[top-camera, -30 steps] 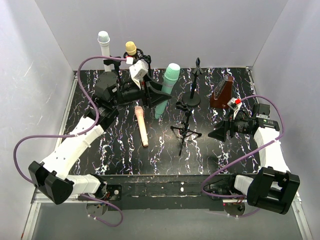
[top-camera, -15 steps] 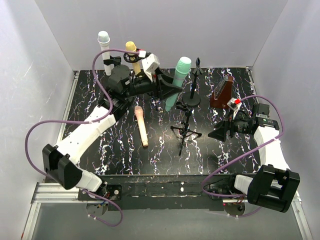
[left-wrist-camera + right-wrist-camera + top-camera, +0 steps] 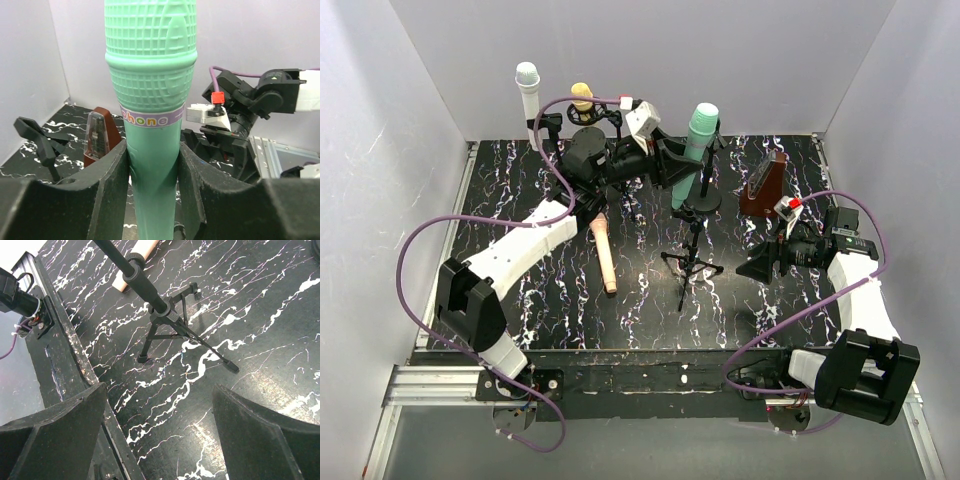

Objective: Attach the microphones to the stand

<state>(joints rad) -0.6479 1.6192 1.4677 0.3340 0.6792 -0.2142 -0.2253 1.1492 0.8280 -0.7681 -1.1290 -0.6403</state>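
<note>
Ribbed, round-headed mint microphone [image 3: 150,75], held
Left end effector [image 3: 152,172] clamps its smooth plastic handle; right end effector [image 3: 160,405] gapes over the marbled black bench [image 3: 250,350].

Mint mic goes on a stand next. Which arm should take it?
Left. The left claw is shut on the mint green microphone, upright beside the round-base stand at the back. The right claw is open and empty, near the tripod stand.

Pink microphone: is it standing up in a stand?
No, the pink microphone lies flat on the black marbled table, with no stand or gripper holding it.
</note>
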